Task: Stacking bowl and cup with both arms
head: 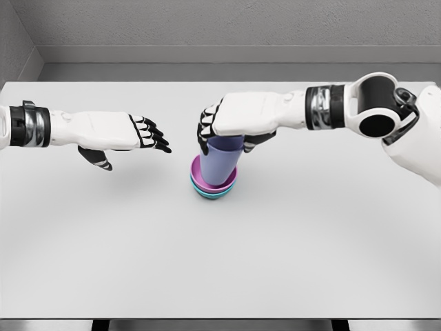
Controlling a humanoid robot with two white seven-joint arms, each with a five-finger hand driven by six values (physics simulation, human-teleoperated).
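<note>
Gray walls stand behind a big white table, and that table fills most of what you see. You are looking down at it from the robot's head.

Near the middle of the table sit two bowls, one inside the other. You can see a teal bowl at the bottom, with only its rim peeking out. A purple bowl rests in it. A pale blue cup stands upright inside the purple bowl, so the three things make one little stack.

Your right hand reaches in from the right side and sits on top of the cup. Its fingers curl down around the cup's top edge, and they are gripping the cup. The thumb shows on the cup's other side. The back of the cup's top is hidden under the palm, so you can see only the front of the rim there.

Your left hand comes in from the left side and floats above the table. Its fingers are stretched out and a bit spread, pointing at the stack. It holds nothing. It is near the stack but not touching it, with bare table showing between them.
</note>
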